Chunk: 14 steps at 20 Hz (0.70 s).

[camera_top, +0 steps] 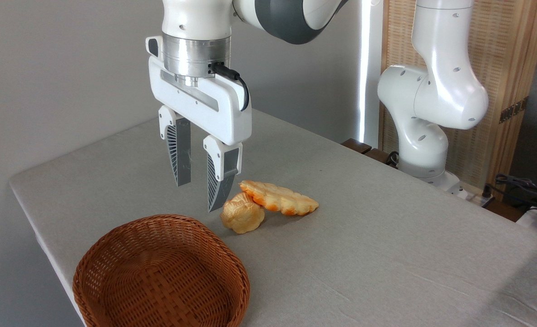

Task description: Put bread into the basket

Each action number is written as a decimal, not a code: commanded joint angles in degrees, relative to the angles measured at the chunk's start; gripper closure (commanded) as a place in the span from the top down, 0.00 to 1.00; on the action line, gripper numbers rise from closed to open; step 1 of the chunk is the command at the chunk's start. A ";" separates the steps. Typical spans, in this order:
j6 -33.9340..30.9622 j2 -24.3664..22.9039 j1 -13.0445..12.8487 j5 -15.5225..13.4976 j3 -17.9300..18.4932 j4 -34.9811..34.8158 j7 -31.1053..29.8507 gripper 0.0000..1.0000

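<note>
The bread (279,198), a long flat braided loaf with orange-brown edges, lies on the grey table with its left end resting on a small round golden bun (242,212). The reddish-brown wicker basket (161,272) sits empty at the front left table edge. My gripper (199,196) hangs open above the table, just left of the bun and behind the basket. Nothing is between its ribbed fingers (181,154).
The grey table (386,236) stretches to the right and front. The arm's white base (427,136) stands at the back right, beside a wooden screen (509,68). Cables (522,188) lie at the far right edge.
</note>
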 commanded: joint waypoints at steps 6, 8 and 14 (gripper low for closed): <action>-7.18 0.80 0.11 0.92 -0.41 3.40 2.66 1.00; -7.18 0.80 0.11 0.92 -0.41 3.40 2.66 1.00; -7.18 0.81 0.11 0.92 -0.41 3.40 2.31 1.00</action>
